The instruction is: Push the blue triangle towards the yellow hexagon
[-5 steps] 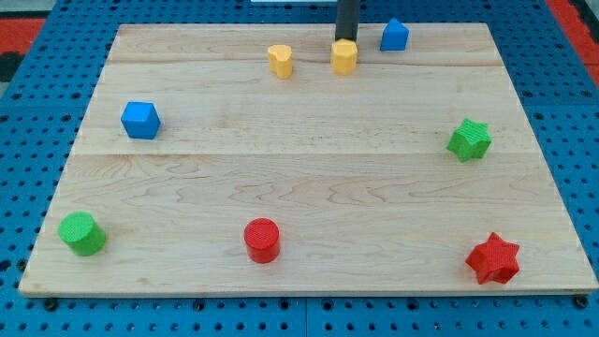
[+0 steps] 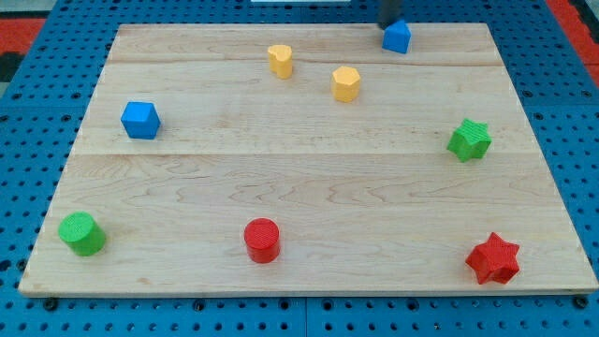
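Tool: your rod enters at the view's top edge, and my tip (image 2: pixel 388 24) sits at the upper left side of the blue triangle; it is a plain rod (no jaws to stand wide or narrow) and it holds nothing.
Blue triangle: you find the blue triangle (image 2: pixel 397 36) near the counter's top edge, right of centre, touching or just beside the tip; contact cannot be told for certain.
Yellow hexagon: the yellow hexagon (image 2: pixel 345 83) lies below and to the left of the blue triangle, apart from it.
Yellow heart: the yellow heart (image 2: pixel 279 60) stands to the upper left of the hexagon, near it.
Blue cube: the blue cube (image 2: pixel 140 120) sits at the view's left.
Green pieces: the green star (image 2: pixel 469 139) is at the right, the green cylinder (image 2: pixel 81 233) at bottom left.
Red pieces: the red cylinder (image 2: pixel 262 240) is at bottom centre, the red star (image 2: pixel 492 259) at bottom right.
Counter: the wooden counter (image 2: pixel 299 178) carries all eight blocks.
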Robot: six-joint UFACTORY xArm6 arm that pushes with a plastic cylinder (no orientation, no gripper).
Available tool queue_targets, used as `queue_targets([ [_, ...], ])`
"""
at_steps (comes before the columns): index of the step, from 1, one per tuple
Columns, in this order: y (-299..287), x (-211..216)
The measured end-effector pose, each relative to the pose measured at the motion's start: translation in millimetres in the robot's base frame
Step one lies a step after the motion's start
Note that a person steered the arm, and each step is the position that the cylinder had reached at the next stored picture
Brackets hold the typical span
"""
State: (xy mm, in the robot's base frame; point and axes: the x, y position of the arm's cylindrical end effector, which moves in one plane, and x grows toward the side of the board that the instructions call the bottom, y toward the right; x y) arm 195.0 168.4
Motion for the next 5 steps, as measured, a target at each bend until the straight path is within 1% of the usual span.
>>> queue_targets([
  [1,20,48],
  [2,-13,109],
  [3,-19,167],
  [4,-110,216],
  [5,-200,216],
])
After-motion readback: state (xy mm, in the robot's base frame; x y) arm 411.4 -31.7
